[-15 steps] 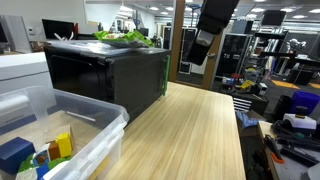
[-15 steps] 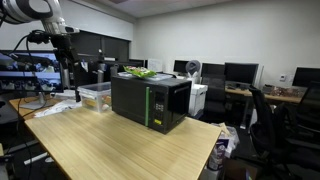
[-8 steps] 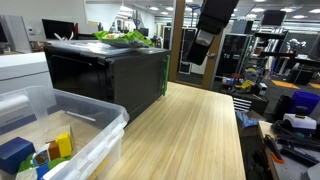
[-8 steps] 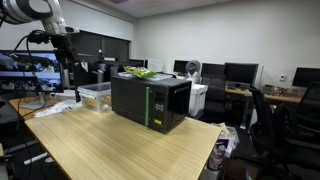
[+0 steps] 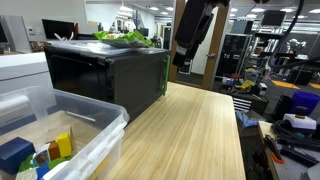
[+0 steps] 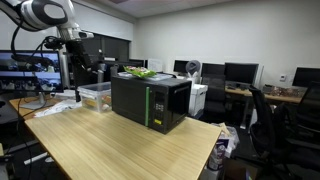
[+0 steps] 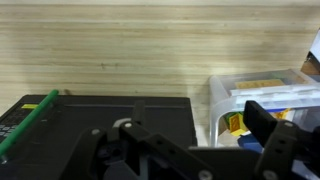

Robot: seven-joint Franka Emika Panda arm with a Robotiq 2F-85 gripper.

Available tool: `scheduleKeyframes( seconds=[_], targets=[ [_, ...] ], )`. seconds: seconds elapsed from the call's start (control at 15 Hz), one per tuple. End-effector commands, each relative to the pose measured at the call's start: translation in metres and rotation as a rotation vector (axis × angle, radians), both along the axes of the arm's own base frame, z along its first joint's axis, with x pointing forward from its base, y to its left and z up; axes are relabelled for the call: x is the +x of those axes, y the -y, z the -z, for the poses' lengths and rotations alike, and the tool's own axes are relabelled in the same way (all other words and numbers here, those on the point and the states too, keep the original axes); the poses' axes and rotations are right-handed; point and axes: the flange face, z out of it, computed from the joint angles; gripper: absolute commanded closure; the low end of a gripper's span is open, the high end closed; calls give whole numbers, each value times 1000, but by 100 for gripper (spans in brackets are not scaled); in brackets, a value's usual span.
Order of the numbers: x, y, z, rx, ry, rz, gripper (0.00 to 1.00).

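Observation:
A black microwave (image 5: 105, 80) (image 6: 150, 100) stands on the long wooden table (image 5: 195, 135), with a crinkled green packet on its top. My gripper (image 5: 184, 52) hangs high above the table beside the microwave's far corner. In the wrist view the gripper (image 7: 190, 140) is open, with nothing between its fingers (image 7: 265, 125). Below it lie the microwave's black side (image 7: 80, 115) and the clear plastic bin (image 7: 255, 95). A yellow block (image 7: 233, 122) shows inside the bin.
The clear bin (image 5: 60, 135) (image 6: 95, 93) next to the microwave holds blue, yellow and green toys. Office desks, monitors (image 6: 240, 72) and chairs surround the table. A tool-covered bench (image 5: 290, 120) stands past the table's edge.
The arm has swung sideways toward the microwave, and the gripper now hangs nearer its top corner. The jaws have stayed open.

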Motion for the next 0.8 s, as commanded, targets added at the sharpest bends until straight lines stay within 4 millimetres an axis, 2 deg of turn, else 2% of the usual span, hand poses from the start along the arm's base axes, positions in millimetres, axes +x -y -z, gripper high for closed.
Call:
scheduleKeyframes(
  seconds=[0.0, 0.4, 0.6, 0.73],
  targets=[
    [26, 42, 23, 31, 48, 92, 0],
    [66, 133, 57, 10, 133, 238, 0],
    [79, 178, 63, -40, 183, 284, 0],
    [90, 196, 60, -71, 220, 307, 0]
  ],
)
